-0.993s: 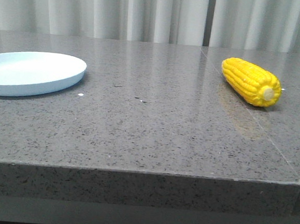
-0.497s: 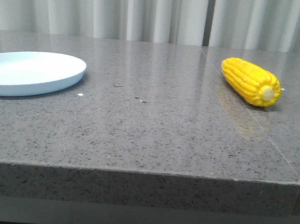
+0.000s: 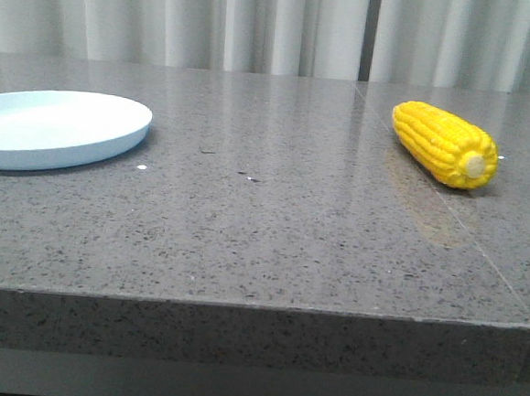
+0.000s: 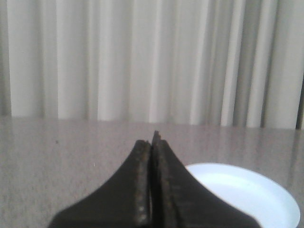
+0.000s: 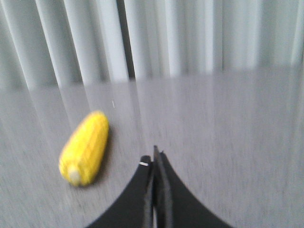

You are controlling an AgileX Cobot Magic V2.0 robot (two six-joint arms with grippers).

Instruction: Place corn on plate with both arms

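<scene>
- I am looking across the grey speckled desk point(image 3: 270, 244) from its front edge, and no arm is showing in the front view.
- I am seeing the left gripper point(image 4: 153, 137) only through its own wrist camera: its two black fingers are pressed together with nothing between them, tips hanging above the desk surface.
- I am seeing the right gripper point(image 5: 155, 154) the same way, its fingers likewise pressed flat against each other and holding nothing, though this view is blurred.
- The plate point(image 3: 55, 129) is sitting toward the desk's left edge, partly cut off by the picture's border, pale blue-white and bare; in the left wrist view it point(image 4: 247, 194) is lying just beyond the closed fingers.
- The corn point(image 3: 444, 144) is lying on its side toward the desk's right edge, well apart from the plate, its pale cut stem end pointing toward the front edge and its tapered tip toward the back edge.
- In the right wrist view the corn point(image 5: 85, 147) is resting on the desk near the closed fingertips, not touching them.
- Farthest back, a pale pleated curtain point(image 3: 260, 23) is hanging behind the desk's rear edge.
</scene>
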